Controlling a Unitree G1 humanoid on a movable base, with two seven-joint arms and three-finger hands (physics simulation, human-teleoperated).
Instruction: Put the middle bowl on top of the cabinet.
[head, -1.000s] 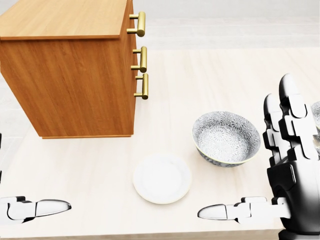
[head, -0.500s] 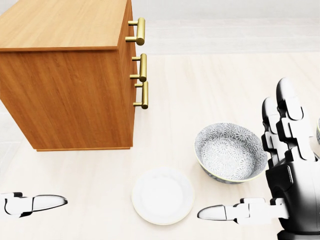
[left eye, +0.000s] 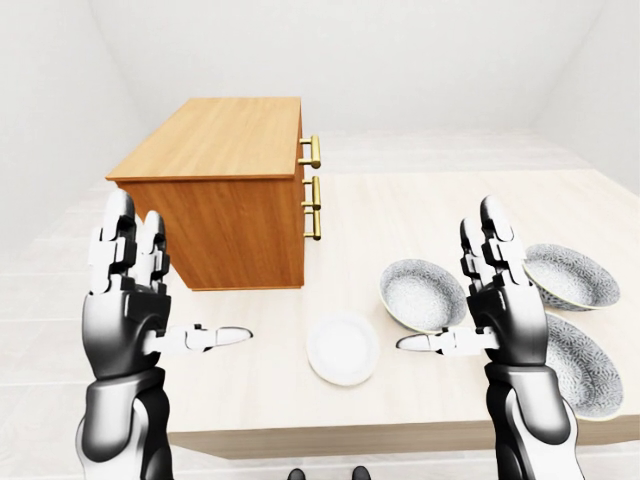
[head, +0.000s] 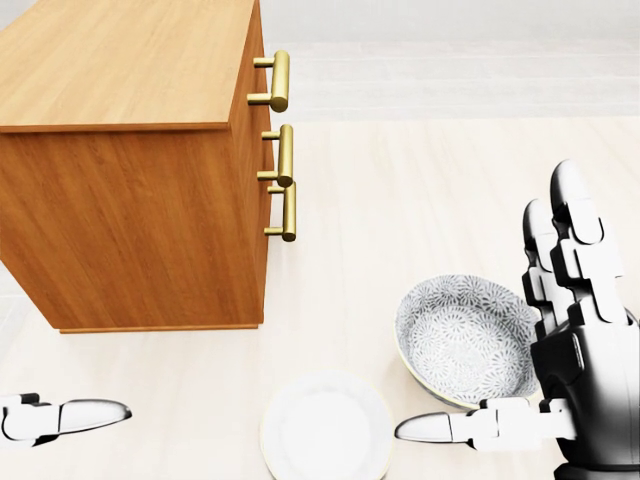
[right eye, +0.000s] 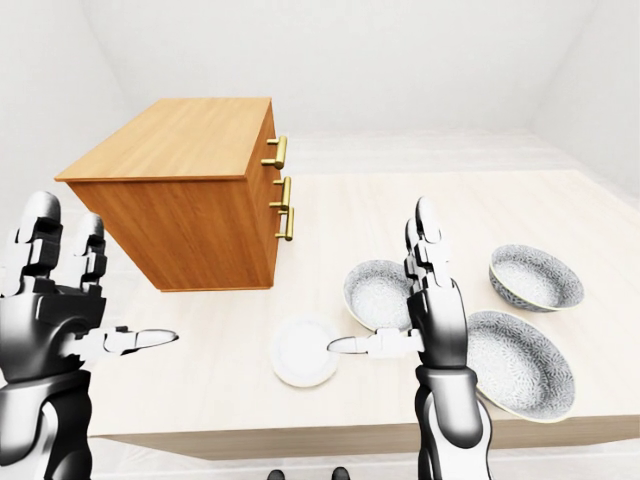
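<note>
**Both hands hovering spread and empty above the table's near edge**

The table (right eye: 400, 215) is carrying the cabinet (right eye: 180, 230) at the left, its flat top lying open and its handles (right eye: 283, 205) facing right. Three round bowls are sitting mouth-up, with no long axis: the large bowl (right eye: 520, 362) nearest, the far bowl (right eye: 537, 277) above it, and the small bowl (right eye: 375, 290) beside the plate (right eye: 303, 352). Which one counts as the middle bowl is unclear. The right hand (left eye: 505, 310), fingers wide, is hiding the large bowl's edge in the left-eye view. The left hand (left eye: 125, 310) is equally spread.

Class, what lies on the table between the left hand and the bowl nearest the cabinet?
A white plate, clearest in the left-eye view.
</note>
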